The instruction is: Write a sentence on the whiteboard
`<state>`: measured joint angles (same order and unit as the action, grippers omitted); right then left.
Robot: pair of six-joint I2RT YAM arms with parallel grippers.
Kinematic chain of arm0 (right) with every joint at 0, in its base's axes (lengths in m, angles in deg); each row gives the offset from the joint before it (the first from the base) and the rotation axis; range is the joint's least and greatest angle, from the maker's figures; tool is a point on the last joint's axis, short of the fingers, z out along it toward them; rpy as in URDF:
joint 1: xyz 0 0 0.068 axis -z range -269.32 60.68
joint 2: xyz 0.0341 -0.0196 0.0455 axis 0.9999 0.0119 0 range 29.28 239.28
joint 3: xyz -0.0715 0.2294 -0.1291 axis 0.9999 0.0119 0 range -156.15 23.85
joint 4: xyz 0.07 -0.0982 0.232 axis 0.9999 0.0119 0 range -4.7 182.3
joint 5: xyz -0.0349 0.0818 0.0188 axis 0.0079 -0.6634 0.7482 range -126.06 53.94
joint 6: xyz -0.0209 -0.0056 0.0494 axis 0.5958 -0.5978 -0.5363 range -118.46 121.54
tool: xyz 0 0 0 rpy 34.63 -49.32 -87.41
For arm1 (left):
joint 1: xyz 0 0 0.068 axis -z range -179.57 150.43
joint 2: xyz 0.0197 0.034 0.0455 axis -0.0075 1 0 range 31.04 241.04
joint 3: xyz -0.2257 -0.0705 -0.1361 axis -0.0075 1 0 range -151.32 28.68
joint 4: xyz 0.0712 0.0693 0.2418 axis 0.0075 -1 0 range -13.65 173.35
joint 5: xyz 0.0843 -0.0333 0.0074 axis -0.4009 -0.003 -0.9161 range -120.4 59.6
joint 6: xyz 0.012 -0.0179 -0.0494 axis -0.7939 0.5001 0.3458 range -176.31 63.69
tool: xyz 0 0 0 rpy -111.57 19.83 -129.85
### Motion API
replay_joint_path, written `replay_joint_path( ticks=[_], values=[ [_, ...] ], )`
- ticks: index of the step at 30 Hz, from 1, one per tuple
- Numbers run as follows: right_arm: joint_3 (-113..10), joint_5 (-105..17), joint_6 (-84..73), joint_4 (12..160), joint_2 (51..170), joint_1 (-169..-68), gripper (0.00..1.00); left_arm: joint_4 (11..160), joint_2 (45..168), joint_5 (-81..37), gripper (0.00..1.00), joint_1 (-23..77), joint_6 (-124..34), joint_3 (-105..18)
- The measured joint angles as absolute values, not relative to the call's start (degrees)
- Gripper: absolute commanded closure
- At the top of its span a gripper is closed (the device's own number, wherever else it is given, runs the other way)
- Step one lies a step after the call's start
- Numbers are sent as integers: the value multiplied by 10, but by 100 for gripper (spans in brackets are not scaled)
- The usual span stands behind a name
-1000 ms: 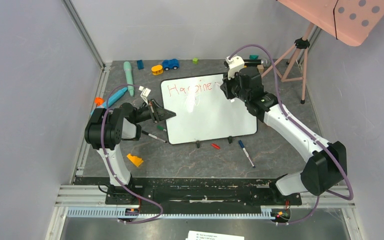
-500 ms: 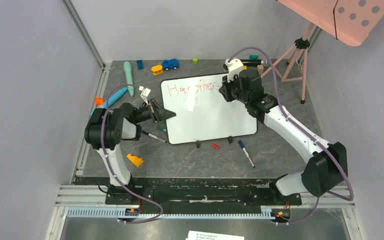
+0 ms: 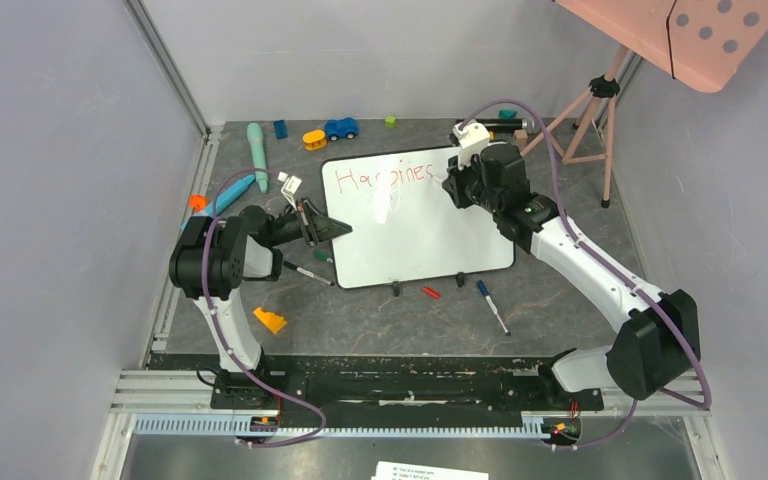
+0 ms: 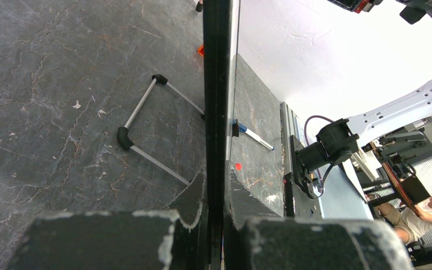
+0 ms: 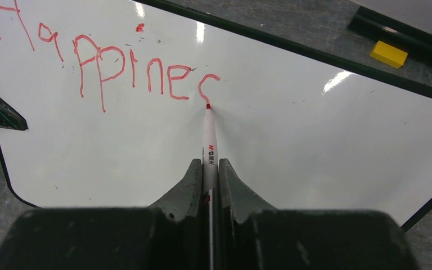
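While the red marker (image 5: 208,132) is pressed tip-down against the whiteboard (image 3: 415,230), only the opening of the sentence (image 5: 107,62) can be read: "Happine" in red along the board's far edge, followed by a hooked stroke that is judged to be the top half of an "s". The marker is gripped between the closed fingers of the right tool (image 5: 209,164), and its tip is set at the lower end of that unfinished curve, towards the board's far right corner. The whiteboard is propped up on the dark tabletop (image 3: 560,300), and its left rim is clamped by the left tool (image 4: 216,180), whose fingers are seen closed on the thin black edge, so the board is judged to be steadied for writing. A blue marker (image 3: 493,305) is left lying just off the board's near edge. The task is judged to be at an early stage: one word is nearly done, the current letter has yet to be closed, and a further letter is probably needed to complete the word. Everything below that first line is blank white surface, so the bulk of the sentence is yet to be written, with ample room left for more lines.
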<state>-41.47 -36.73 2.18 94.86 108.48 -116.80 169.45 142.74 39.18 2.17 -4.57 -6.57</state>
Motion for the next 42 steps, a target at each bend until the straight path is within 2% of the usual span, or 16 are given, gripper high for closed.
replay_joint_path(
  ticks=[23,42],
  values=[
    [-398,-417,21,948,1078,-1168,100,1695,1427,392,98,22,-46,-66],
    [-413,-375,20,944,1067,-1137,100,1695,1427,392,98,22,-46,-66]
  ],
)
